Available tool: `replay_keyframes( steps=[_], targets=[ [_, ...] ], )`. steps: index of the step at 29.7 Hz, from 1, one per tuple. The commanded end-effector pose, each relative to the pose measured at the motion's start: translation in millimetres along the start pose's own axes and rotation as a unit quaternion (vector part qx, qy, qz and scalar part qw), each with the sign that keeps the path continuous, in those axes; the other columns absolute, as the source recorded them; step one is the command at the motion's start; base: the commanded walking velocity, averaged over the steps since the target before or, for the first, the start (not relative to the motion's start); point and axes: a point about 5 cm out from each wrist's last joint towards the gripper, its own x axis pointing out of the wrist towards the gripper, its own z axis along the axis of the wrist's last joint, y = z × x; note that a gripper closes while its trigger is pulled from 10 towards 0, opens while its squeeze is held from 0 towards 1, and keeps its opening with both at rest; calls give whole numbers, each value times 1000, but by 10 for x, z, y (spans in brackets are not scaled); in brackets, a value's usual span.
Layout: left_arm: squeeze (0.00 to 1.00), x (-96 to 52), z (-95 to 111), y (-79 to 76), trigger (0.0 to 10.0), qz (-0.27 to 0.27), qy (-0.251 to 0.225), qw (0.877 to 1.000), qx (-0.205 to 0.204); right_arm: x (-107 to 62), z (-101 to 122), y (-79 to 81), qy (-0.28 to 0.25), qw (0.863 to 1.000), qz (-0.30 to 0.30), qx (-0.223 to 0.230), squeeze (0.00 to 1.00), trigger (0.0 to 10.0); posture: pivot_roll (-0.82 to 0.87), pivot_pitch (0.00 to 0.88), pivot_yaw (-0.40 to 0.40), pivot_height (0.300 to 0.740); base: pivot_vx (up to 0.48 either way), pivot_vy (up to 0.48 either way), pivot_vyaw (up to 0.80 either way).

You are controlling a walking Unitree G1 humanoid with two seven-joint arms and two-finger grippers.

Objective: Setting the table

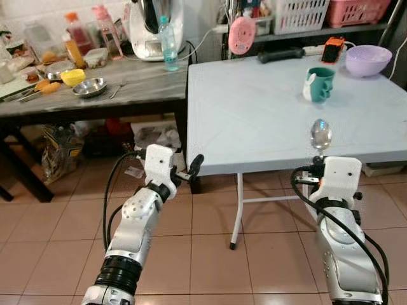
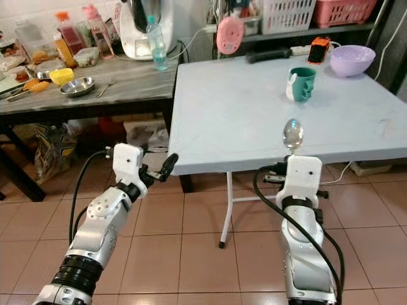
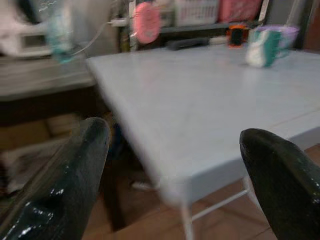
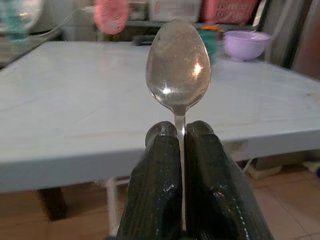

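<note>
A: What has the right gripper (image 4: pixel 181 137) got?

B: A metal spoon (image 4: pixel 178 67). The two black fingers (image 4: pixel 155 195) are pressed together on the handle, and the bowl of the spoon stands upright above the fingertips. From the head cameras the spoon (image 1: pixel 320 135) sits at the near edge of the pale blue table (image 1: pixel 254 121), toward its right side, held above the tabletop rather than lying on it.

A: And the left gripper (image 3: pixel 175 150)?

B: Spread wide with nothing between the fingers (image 3: pixel 75 175). It hangs just off the near left corner of that table, above the level of the top, over the tiled floor (image 1: pixel 203 248).

A: What is already on the table?

B: A teal mug (image 1: pixel 319 83) with a small white thing against it, toward the far right. Behind it a lilac bowl (image 1: pixel 367 60), an orange and black device (image 1: pixel 333 49) and a dark bar-shaped object (image 1: pixel 281 55) along the far edge. A pink round object (image 1: pixel 241 34) hangs beyond the far edge, toward the left; it may be a small fan, but the shape is too soft to be sure.

A: To the left?

B: A dark wooden table (image 1: pixel 152 89), well apart from the spoon, with a steel dish (image 1: pixel 89 87), a clear water bottle (image 1: pixel 168 43), a white appliance (image 1: pixel 156 28) and assorted food items.
</note>
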Motion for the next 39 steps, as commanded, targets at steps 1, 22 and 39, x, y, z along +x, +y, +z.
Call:
replay_keyframes(
  steps=[1,22,39],
  targets=[
    [0,-13,13,59,10000,12,-3,1000,4,12,77,58,-16,1000,10,3,0,10000,-129,0,99,740,0,480,0],
    [0,-12,41,-7,10000,-13,-13,1000,-12,22,79,52,-20,1000,10,-6,0,10000,-131,0,103,740,169,0,0],
    [0,-3,45,-17,10000,-21,-13,1000,-13,34,89,70,-23,1000,14,-8,0,10000,-129,0,105,740,465,0,0]
  ],
)
